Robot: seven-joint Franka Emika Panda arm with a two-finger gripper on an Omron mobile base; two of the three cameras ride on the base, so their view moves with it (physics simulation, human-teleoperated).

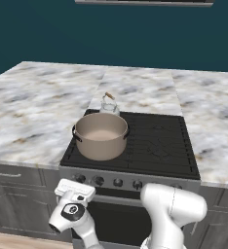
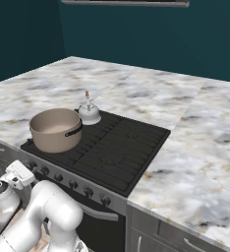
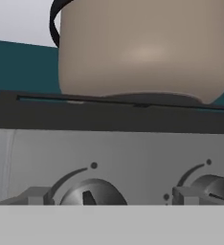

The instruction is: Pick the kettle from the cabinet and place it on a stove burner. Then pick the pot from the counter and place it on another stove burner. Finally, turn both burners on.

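I have the pot (image 1: 101,135) sitting on the near left stove burner (image 1: 89,153), and the kettle (image 1: 108,105) on the far left burner just behind it. My gripper (image 3: 104,198) is low at the stove front, jaws spread apart and empty, framing the leftmost knob (image 3: 89,193). The pot sits above and beyond the fingertips, well clear of them.

Looking straight at the grey stove front (image 3: 109,153), with two dark round knobs (image 3: 90,194) low down. The tan pot (image 3: 142,48) sits up top on the black grate (image 3: 109,112), one dark side handle (image 3: 56,21) curling off its left.
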